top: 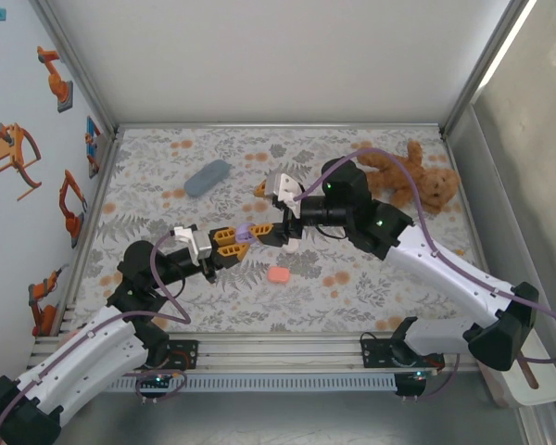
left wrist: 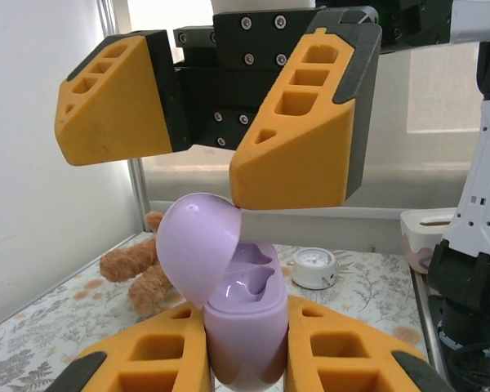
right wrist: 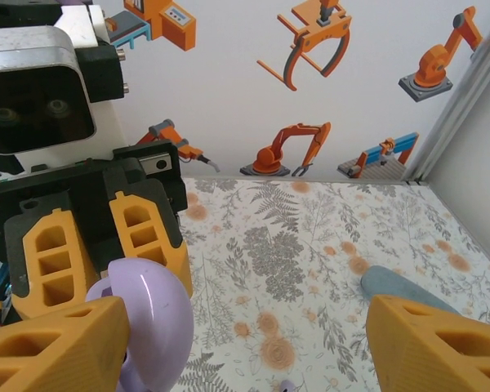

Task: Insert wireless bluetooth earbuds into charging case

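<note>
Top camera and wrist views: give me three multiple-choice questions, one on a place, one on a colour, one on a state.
1. Where does the blue-grey case lie? A. on the table, far left; B. in a basket; C. on a shelf.
2. What colour is the held case in the left hand? A. white; B. lilac; C. green.
3. The held case's lid is: A. shut; B. hinged open; C. missing.
Answers: A, it rests on the floral table; B, the left wrist view shows it lilac; B, the lid tilts up off the base.
</note>
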`<move>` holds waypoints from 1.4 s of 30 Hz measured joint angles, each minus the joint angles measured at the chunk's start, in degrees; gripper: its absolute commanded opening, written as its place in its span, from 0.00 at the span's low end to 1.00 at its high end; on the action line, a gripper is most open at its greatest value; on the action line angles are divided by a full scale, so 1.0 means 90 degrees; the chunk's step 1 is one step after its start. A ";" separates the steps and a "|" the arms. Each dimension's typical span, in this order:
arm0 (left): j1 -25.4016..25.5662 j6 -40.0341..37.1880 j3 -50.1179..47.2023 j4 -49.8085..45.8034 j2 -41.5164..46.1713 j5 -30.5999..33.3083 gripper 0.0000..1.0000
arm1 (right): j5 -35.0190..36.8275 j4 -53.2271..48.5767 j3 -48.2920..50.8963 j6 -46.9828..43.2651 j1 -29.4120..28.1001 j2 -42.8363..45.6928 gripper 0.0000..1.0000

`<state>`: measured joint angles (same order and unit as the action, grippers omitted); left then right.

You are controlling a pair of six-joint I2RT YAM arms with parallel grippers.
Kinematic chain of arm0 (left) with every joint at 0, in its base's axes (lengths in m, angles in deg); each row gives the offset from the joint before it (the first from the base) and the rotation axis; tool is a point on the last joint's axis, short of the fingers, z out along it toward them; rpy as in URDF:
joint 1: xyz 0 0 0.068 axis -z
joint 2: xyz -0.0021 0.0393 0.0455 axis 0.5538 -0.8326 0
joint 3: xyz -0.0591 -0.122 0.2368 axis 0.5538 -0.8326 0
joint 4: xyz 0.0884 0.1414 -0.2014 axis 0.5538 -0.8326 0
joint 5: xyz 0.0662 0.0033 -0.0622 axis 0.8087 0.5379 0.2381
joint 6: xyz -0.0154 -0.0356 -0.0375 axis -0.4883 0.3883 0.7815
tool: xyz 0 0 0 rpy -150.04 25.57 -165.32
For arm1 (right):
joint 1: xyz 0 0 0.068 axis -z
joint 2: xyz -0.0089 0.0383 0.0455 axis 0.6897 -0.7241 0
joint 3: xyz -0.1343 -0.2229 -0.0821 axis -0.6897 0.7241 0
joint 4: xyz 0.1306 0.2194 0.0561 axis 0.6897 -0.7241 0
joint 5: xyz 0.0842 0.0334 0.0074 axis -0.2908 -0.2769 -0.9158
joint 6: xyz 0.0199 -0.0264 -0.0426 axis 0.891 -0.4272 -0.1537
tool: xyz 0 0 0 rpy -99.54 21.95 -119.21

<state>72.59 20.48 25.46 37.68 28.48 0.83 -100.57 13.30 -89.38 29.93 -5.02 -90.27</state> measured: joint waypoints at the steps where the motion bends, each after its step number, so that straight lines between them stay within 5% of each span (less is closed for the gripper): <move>1: 0.0000 -0.0002 0.0000 -0.0005 -0.0010 -0.0007 0.11 | 0.0022 0.0015 -0.0002 0.0010 0.0000 -0.0007 0.75; 15: 0.0000 -0.0044 0.0032 -0.0206 0.0010 -0.0039 0.09 | 0.0420 0.0036 -0.0032 0.0367 0.0017 0.0194 0.79; 22: 0.0000 -0.0046 0.0027 -0.0794 0.0692 0.0124 0.09 | 0.0984 -0.0058 -0.0036 0.1649 0.0651 0.0226 0.76; 30: 0.0000 -0.0155 0.0027 -0.1773 0.1668 0.0355 0.09 | 0.0959 -0.0590 -0.0211 0.3084 0.0967 -0.1302 0.68; 42: 0.0000 -0.0338 0.0372 -0.2703 0.2152 0.0408 0.09 | 0.0906 -0.1586 -0.1698 0.3716 0.0639 -0.3665 0.56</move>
<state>72.59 17.45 28.81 13.35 47.85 4.50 -92.42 -0.98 -104.66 63.37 0.73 -123.25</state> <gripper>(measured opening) 0.197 0.563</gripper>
